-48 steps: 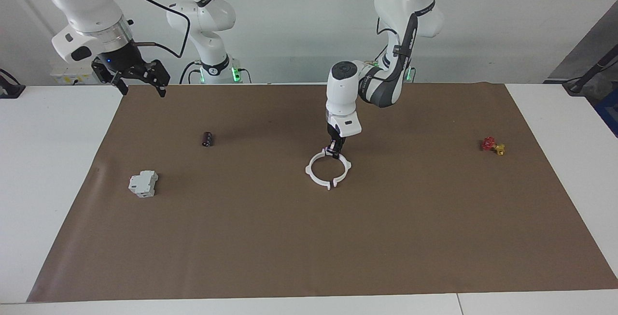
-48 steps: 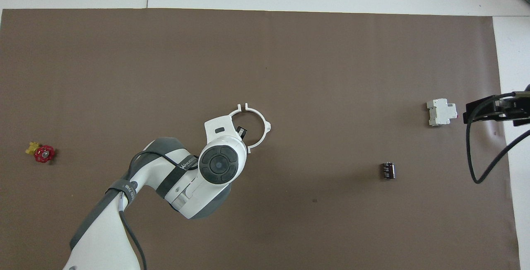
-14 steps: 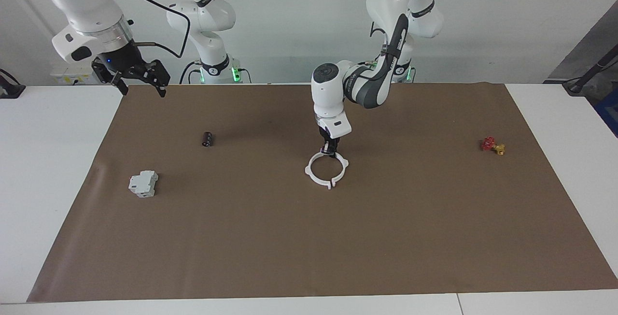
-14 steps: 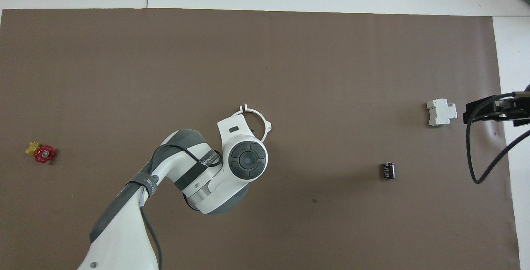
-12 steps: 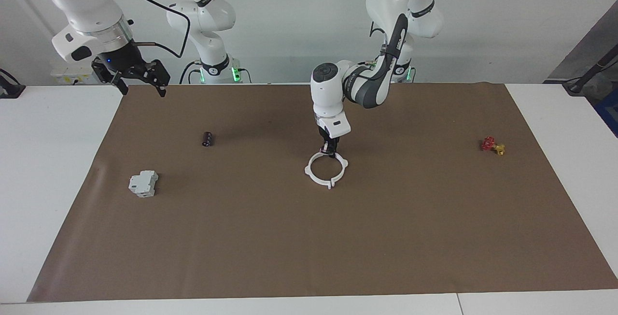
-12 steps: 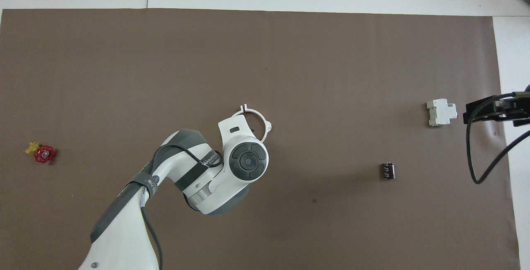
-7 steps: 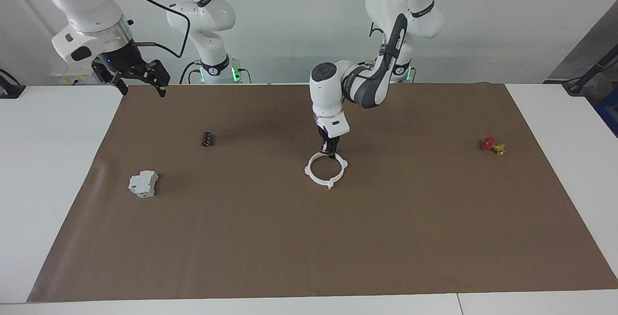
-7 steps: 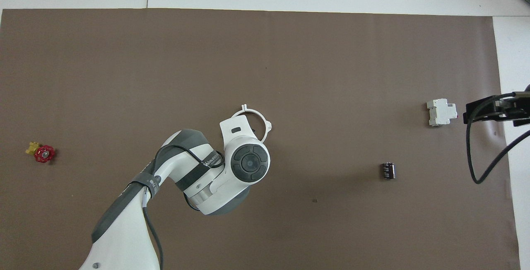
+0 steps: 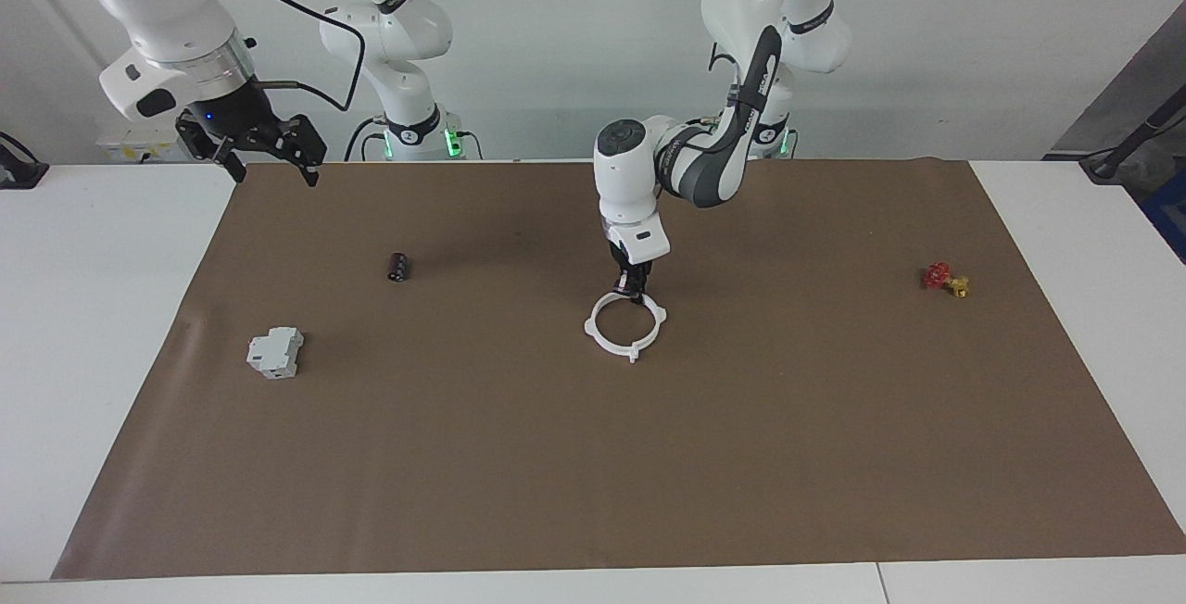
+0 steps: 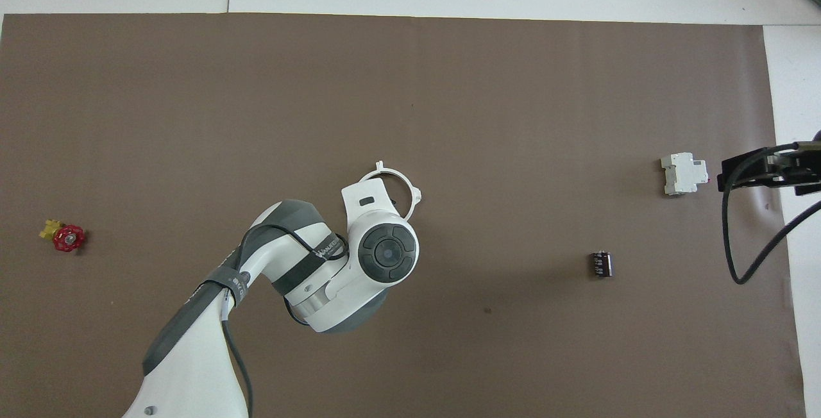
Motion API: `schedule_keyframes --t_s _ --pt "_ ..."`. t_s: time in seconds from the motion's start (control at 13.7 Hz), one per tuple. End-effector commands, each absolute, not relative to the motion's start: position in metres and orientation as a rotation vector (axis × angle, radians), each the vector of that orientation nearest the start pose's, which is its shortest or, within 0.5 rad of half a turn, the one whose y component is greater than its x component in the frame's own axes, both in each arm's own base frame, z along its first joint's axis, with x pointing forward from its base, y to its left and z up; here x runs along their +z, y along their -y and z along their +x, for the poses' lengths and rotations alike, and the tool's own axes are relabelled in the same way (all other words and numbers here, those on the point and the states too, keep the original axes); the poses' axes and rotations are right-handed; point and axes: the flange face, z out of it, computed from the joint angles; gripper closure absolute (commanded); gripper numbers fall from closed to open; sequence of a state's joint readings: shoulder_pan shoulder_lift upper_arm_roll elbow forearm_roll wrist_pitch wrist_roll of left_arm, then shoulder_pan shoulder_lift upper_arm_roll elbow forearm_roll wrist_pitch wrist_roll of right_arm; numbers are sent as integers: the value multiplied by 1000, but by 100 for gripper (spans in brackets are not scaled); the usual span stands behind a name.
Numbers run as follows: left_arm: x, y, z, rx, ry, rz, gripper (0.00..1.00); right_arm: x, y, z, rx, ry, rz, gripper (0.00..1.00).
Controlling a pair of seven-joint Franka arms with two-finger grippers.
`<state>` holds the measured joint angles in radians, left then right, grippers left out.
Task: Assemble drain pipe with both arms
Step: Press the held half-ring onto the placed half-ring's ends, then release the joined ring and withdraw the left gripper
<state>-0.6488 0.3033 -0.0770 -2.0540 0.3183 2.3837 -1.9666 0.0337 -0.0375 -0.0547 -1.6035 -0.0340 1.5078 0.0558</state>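
The drain pipe (image 9: 631, 353) lies on the brown mat (image 9: 593, 456) as one white ring, its two halves meeting with their tabs together. My left gripper (image 9: 633, 289) points straight down and is shut on the ring's edge nearest the robots. In the overhead view the left arm's hand covers much of the ring (image 10: 417, 197), and the gripper itself is hidden. My right gripper (image 9: 276, 174) is open and empty, and waits raised over the mat's corner at the right arm's end; it also shows in the overhead view (image 10: 763, 171).
A grey-white boxy block (image 9: 274, 352) and a small dark cylinder (image 9: 397, 267) lie toward the right arm's end. A red-and-yellow valve (image 9: 945, 279) lies toward the left arm's end. White table borders the mat.
My left gripper has slid its ring half toward the right arm's end. The gap between the tabs farthest from the robots has closed. The right arm has not moved.
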Motion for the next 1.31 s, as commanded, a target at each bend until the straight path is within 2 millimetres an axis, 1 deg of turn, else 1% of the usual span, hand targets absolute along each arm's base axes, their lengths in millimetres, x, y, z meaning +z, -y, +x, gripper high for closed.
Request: schedule_keyframes --t_s 0.0,0.15,0.22,0.29,0.51,0.58,0.66,0.73,0.87,0.95,1.02,1.09,1.24 --pt "282 392 451 -333 1476 -2738 51 625 18 536 79 -147 -3166 0" --pt "282 392 451 -333 1476 -2738 40 625 19 536 79 -149 -3165 0" --pt "281 392 451 -333 1475 -2736 17 625 18 536 79 -147 -3166 0" --pt "282 391 450 -332 1472 -2735 0 625 18 536 79 -147 -3166 0" --pt "280 388 446 -318 1348 -2741 0 625 18 536 79 -147 -3166 0" --pt "286 386 446 -308 1246 -2744 0 625 17 536 79 -145 -3166 0" --pt "299 381 450 -301 1140 -2753 0 625 18 536 79 -147 -3166 0" --pt "325 373 451 -308 1072 -2769 0 625 17 536 79 -145 -3166 0" --pt "381 330 471 -315 1047 -2801 0 625 18 536 79 -147 -3166 0" --pt "406 315 476 -272 1019 -2831 0 625 18 536 79 -147 -3166 0" --pt "429 295 480 -216 928 -2871 0 625 18 536 79 -147 -3166 0" --pt "453 268 485 -159 797 -2907 0 625 18 536 79 -147 -3166 0" --pt "508 196 496 -52 543 -2985 0 625 18 536 79 -147 -3166 0"
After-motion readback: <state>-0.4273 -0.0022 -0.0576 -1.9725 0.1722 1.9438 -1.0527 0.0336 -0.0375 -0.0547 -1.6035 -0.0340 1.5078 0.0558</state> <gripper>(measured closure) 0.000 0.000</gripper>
